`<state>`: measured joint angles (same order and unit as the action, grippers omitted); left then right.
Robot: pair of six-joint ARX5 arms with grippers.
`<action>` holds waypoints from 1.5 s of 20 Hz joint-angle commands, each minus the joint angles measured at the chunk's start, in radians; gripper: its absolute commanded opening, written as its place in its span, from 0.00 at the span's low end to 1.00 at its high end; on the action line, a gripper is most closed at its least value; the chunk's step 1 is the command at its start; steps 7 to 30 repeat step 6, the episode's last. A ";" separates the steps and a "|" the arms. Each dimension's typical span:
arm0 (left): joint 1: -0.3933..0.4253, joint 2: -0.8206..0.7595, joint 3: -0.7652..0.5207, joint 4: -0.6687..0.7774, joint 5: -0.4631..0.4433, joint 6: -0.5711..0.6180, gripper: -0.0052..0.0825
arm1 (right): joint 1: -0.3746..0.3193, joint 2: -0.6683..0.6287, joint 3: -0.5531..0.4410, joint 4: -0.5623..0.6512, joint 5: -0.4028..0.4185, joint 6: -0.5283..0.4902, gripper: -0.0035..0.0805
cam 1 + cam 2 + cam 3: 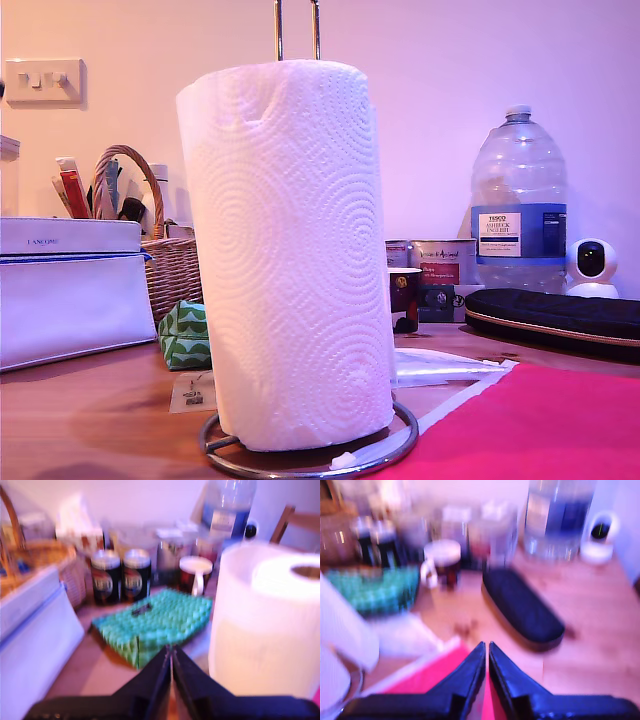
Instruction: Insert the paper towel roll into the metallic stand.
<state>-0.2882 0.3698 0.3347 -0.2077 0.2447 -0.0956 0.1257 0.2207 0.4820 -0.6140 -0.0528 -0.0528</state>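
- Exterior view: the paper towel roll point(290, 255) stands upright on the metallic stand point(310, 455), its rod poking out above the roll, ring base on the table point(90, 420).
- First wrist view: my first gripper point(171, 672) is closed, empty, near the roll point(265, 620) and a green box point(155, 625).
- Second wrist view: my second gripper point(486, 672) is closed, empty, above a red mat point(430, 677), near a black case point(522, 607).

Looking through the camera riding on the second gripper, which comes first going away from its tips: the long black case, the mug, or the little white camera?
From my second gripper, going by the second wrist view:
1. The long black case, on the wood just ahead of the tips.
2. The mug, farther back beside the green box.
3. The little white camera, at the back by the wall.
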 commanded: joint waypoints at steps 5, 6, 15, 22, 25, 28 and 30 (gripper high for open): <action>-0.003 0.009 -0.007 -0.102 0.001 -0.003 0.03 | 0.003 0.005 -0.016 0.011 0.000 0.003 0.03; -0.003 0.009 -0.007 -0.120 0.001 -0.003 0.03 | 0.003 0.005 -0.016 0.011 0.000 0.003 0.03; -0.003 0.009 -0.007 -0.120 0.001 -0.003 0.03 | 0.003 0.005 -0.016 0.011 0.000 0.003 0.03; -0.003 0.009 -0.007 -0.120 0.001 -0.003 0.03 | 0.003 0.005 -0.016 0.011 0.000 0.003 0.03; -0.003 0.009 -0.007 -0.120 0.001 -0.003 0.03 | 0.003 0.005 -0.016 0.011 0.000 0.003 0.03; -0.003 0.009 -0.007 -0.120 0.001 -0.003 0.03 | 0.003 0.005 -0.016 0.011 0.000 0.003 0.03; -0.003 0.009 -0.007 -0.120 0.001 -0.003 0.03 | 0.003 0.005 -0.016 0.011 0.000 0.003 0.03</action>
